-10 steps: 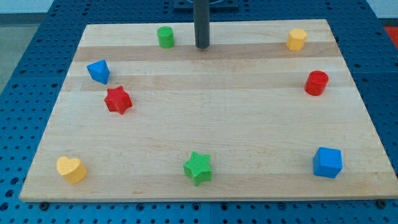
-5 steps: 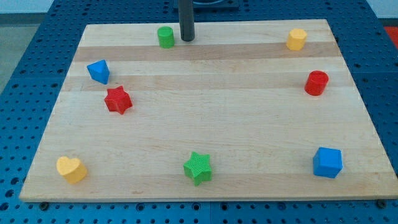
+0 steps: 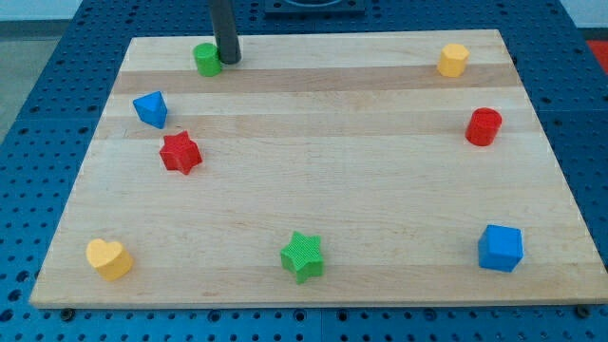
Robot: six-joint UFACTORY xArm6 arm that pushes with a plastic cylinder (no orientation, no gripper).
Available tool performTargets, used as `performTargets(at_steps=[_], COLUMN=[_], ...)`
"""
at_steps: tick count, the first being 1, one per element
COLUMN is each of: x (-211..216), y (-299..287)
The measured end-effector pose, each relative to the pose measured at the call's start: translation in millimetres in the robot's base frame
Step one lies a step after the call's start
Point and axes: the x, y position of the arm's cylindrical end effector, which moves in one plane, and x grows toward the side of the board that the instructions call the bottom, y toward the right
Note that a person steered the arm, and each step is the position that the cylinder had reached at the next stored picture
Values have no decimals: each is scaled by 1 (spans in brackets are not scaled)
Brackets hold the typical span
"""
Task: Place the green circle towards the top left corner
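The green circle [image 3: 206, 59] is a small green cylinder standing near the board's top edge, left of centre. My tip [image 3: 228, 61] is at the end of the dark rod, right against the green circle's right side. The wooden board [image 3: 313, 237] fills most of the view.
A blue block [image 3: 150, 108] and a red star [image 3: 180, 152] lie at the left. A yellow heart [image 3: 109, 257] is at the bottom left, a green star [image 3: 303, 256] at the bottom centre, a blue cube [image 3: 500, 247] at the bottom right. A red cylinder [image 3: 484, 126] and a yellow block [image 3: 453, 60] are at the right.
My tip has moved left along the top edge, reached the green circle and pushed it leftward. The other blocks have not moved.
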Motion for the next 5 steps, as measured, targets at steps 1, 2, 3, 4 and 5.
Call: performTargets(at_steps=[1,2,3,4,5], x=[0,0,0,0,0], y=[-18,-36,-52,-55,-20])
